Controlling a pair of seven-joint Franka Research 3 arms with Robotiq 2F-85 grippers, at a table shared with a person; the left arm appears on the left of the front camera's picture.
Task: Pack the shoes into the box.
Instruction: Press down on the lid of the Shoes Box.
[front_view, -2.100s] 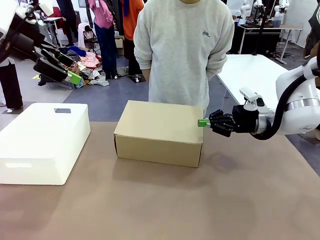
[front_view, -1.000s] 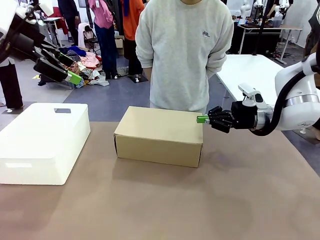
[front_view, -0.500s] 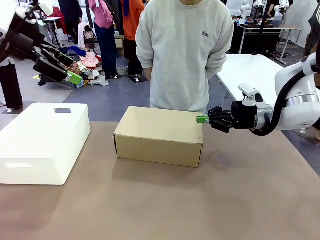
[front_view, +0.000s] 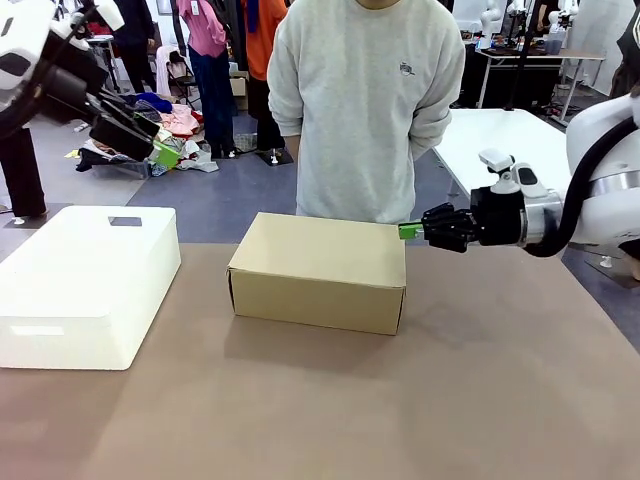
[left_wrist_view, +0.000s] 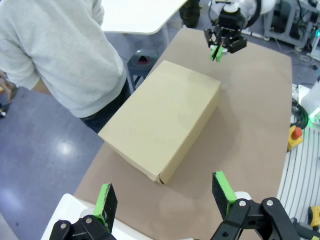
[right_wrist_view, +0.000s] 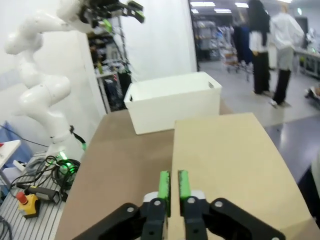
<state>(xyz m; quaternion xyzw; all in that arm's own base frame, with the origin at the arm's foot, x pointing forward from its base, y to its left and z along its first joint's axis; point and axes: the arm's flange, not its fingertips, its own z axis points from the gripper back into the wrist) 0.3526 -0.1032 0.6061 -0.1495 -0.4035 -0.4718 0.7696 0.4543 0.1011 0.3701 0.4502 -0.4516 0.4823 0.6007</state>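
The box (front_view: 320, 262) is a brown cardboard shoebox standing shut in the middle of the table; the shoes are out of view. My right gripper (front_view: 404, 232) hovers at the box's far right corner, just above its lid. In the right wrist view its green pads (right_wrist_view: 164, 186) stand almost together with a slim gap, nothing between them, over the box (right_wrist_view: 225, 160). My left gripper (front_view: 160, 150) hangs high at the far left, open and empty. The left wrist view looks down between that gripper's (left_wrist_view: 162, 182) spread fingers at the box (left_wrist_view: 165, 120) and the right gripper (left_wrist_view: 216, 51).
A white plastic bin (front_view: 85, 280) sits on the table's left side, a hand's width from the box. A person in a grey sweatshirt (front_view: 365, 100) stands at the far edge right behind the box. Bare brown tabletop (front_view: 330, 410) stretches in front.
My right gripper has risen a little, its pads just parting. The left arm has shifted a bit to the right.
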